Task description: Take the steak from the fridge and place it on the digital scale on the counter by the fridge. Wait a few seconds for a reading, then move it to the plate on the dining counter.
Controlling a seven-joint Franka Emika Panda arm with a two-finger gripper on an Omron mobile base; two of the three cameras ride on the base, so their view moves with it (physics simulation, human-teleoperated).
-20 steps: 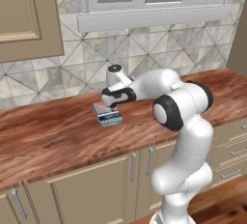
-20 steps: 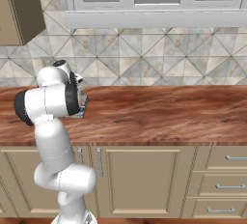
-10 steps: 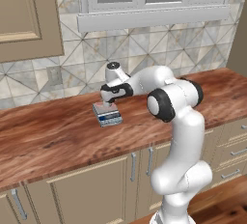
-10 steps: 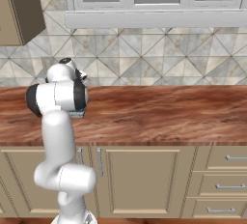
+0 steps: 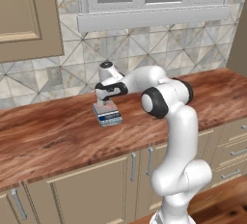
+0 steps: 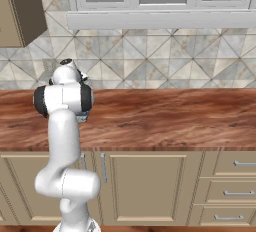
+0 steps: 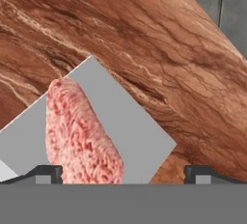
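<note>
Resting flat on the small square grey digital scale, the pinkish-red slab of raw steak with its paler marbling lies clear of the two dark fingers, which stand spread wide to either side of it and pinch nothing. Judging by that, the trip from the fridge and the set-down on the scale are done, and the task sits in its waiting stage for a reading.

Beyond the scale, the long reddish-brown wood-grain surface carries it near the middle of its depth, above beige panelled cabinet fronts with slim metal handles. From the left base camera the white arm's gripper hangs just above the scale, whose dark display strip faces the front edge; the steak itself is just visible under the hand there. From the right base camera the arm's dark elbow covers most of the scale. Farther back rises a tiled wall in a grey geometric pattern.

What remains, as I judge it: finish the pause, grip the steak again, and carry it to the plate on the dining counter.
</note>
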